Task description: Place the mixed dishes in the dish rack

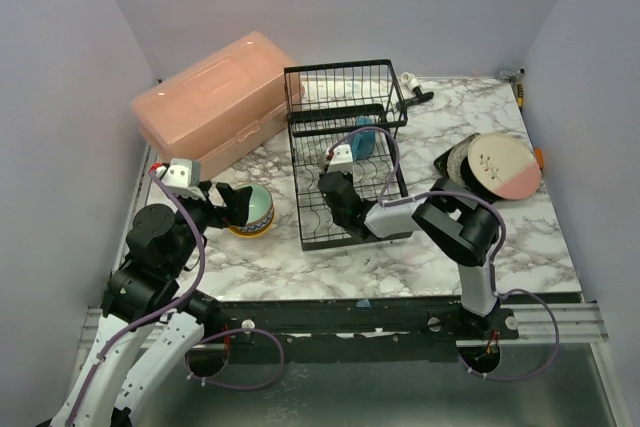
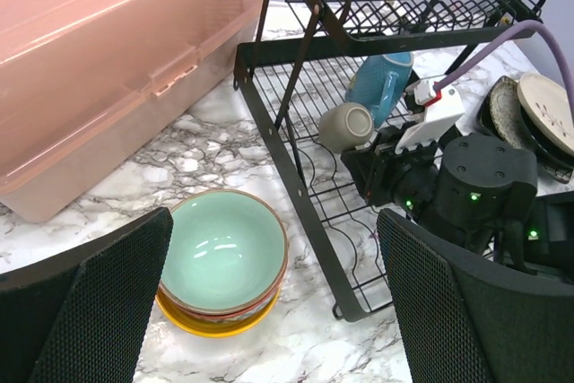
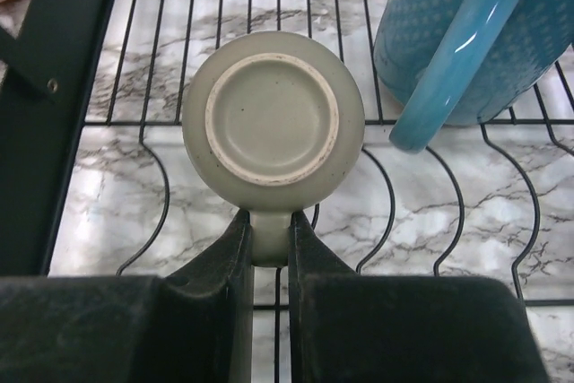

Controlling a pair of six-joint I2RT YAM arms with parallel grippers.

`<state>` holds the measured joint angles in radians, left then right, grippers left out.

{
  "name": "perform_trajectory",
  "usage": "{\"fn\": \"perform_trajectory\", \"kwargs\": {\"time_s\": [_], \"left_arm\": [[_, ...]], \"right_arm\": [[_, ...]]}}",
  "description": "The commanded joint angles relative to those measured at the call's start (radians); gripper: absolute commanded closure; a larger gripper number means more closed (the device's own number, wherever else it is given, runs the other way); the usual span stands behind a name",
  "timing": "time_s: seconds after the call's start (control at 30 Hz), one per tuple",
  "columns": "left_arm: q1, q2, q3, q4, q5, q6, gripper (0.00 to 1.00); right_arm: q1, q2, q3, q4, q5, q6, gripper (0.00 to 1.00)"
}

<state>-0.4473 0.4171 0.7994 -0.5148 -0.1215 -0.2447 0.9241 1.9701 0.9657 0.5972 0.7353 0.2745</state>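
Dish rack stands on the marble table. Left of it sits a bowl stack, mint-green bowl on top; the left gripper hangs over it, jaws wide, empty. Inside the rack's lower level (beside a blue mug) the olive mug lies on its side, handle pinched by the right gripper.

Inside the dish rack, the olive mug only shows its base, handle mostly buried in the right gripper. The blue cup next to it runs off the top edge. Left of the rack, the mint bowl hides the bowls under it, only rims peek out. Right of the rack, the dark plate is mostly covered by the pink-cream plate.
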Motion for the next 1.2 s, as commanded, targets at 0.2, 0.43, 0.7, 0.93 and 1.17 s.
{"fn": "perform_trajectory", "kwargs": {"time_s": [0.2, 0.43, 0.7, 0.93, 1.17], "left_arm": [[-0.005, -0.009, -0.010, 0.031, 0.016, 0.018, 0.06], [-0.005, -0.005, -0.007, 0.031, 0.028, 0.020, 0.06], [-0.005, -0.004, -0.008, 0.029, 0.043, 0.017, 0.06], [-0.005, 0.004, -0.008, 0.030, 0.055, 0.018, 0.06], [-0.005, 0.021, -0.012, 0.032, 0.063, 0.016, 0.06]], "right_arm": [[-0.055, 0.111, 0.113, 0.097, 0.056, -0.020, 0.66], [-0.060, 0.059, 0.044, 0.102, -0.008, 0.024, 0.41], [-0.086, 0.064, 0.007, 0.177, -0.077, 0.090, 0.54], [-0.159, 0.097, 0.040, 0.193, -0.187, 0.176, 0.59], [-0.159, 0.014, -0.041, 0.233, -0.302, 0.184, 0.57]]}}
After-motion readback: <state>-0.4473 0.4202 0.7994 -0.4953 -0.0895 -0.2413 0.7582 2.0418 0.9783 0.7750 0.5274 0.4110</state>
